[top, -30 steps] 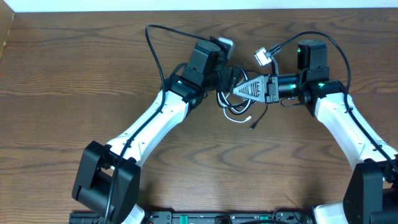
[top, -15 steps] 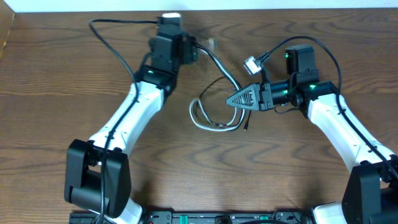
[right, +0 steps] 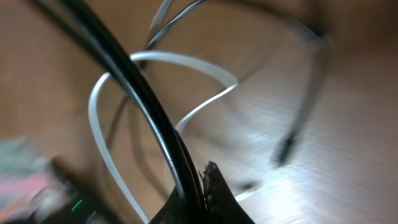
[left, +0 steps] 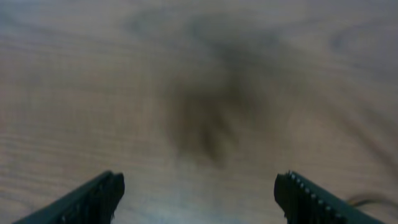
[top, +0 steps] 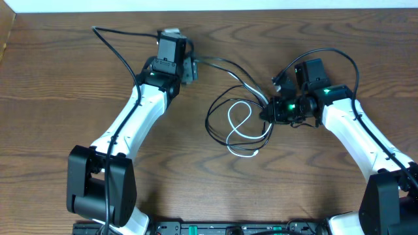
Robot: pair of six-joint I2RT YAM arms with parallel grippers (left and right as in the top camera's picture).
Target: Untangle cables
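Left tool [left: 199, 182] drawn back, spread wide, right tool [right: 202, 186] pinching black cable [right: 127, 62]

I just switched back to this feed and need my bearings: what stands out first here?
The loose tangle mid-table stands out: the white cable curls across the wider loop of the black cable. The right hand sits at the tangle's right edge, shut on the black cable. The left hand is up-left of the tangle, open with nothing between its fingers.
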